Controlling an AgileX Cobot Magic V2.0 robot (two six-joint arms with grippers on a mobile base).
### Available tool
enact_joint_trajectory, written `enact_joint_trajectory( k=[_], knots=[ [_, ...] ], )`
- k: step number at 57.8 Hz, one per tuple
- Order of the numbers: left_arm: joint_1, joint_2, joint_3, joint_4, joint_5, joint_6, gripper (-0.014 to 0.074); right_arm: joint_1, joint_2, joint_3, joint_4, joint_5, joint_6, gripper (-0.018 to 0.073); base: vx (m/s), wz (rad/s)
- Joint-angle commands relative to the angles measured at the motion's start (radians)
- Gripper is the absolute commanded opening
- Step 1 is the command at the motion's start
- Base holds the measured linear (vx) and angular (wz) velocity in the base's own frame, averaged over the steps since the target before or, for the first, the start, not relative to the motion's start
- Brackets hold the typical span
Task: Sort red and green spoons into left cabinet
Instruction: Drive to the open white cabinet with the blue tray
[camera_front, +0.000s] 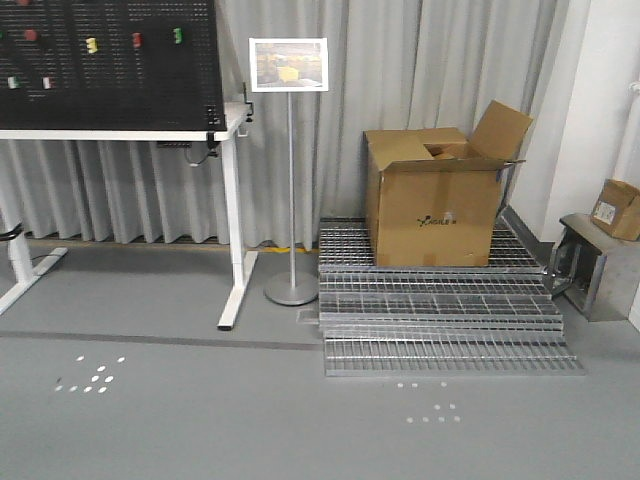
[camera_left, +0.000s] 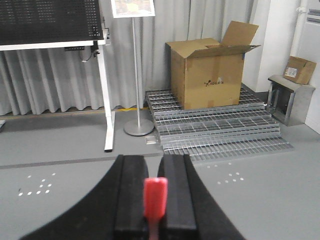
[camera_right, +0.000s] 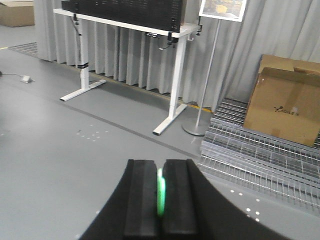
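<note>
Looking out across a grey floor (camera_front: 200, 420) toward pale curtains (camera_front: 130, 190) in the front-facing view. Taking in, at the far left, a white-legged desk (camera_front: 232, 230) carrying an upright black pegboard (camera_front: 110, 60) dotted with small red, yellow and green pieces. Finding, just right of the desk's leg, a sign stand (camera_front: 290, 170) rising from a round base and bearing a framed picture at its top. Coming next to a stack of metal grates (camera_front: 440, 310) lying flat on the floor and, on them toward the back, a large open cardboard box (camera_front: 430, 210) with its flaps up. Ending at the right edge with a low metal stand (camera_front: 590, 270) bearing a small carton (camera_front: 617, 208), well apart from the large box.

Gripping the red spoon (camera_left: 155, 197) in the left gripper (camera_left: 153, 167), as seen from the left wrist: pressing both black jaws against its sides with no gap, holding the red end upright in the slot between them. Not being able to tell which end of the spoon this is. Pointing toward the sign stand and the grates beyond.

Gripping the green spoon (camera_right: 161, 197) in the right gripper (camera_right: 160, 170), as seen from the right wrist: holding the black jaws almost together on it, showing only a thin bright green strip, edge-on, in the narrow slot. Pointing over the floor toward the desk and the grates.
</note>
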Motion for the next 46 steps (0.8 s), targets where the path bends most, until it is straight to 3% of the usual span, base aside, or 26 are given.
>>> enact_joint_trajectory(
  k=[1,27,46],
  knots=[
    [-0.005,0.007,-0.027,-0.009,-0.08,-0.001,-0.0003,-0.001,0.012,-0.027,0.025,-0.069,-0.002,-0.0003,0.61,-0.18],
    [-0.005,0.007,-0.027,-0.009,-0.079,-0.001,-0.0003,-0.001,0.012,-0.027,0.024,-0.066,-0.002,-0.0003,0.6,-0.21],
    [-0.005,0.007,-0.027,-0.009,-0.079,-0.001,-0.0003,-0.001,0.012,-0.027,0.024,-0.066,-0.002,-0.0003,0.56,-0.45]
  ],
)
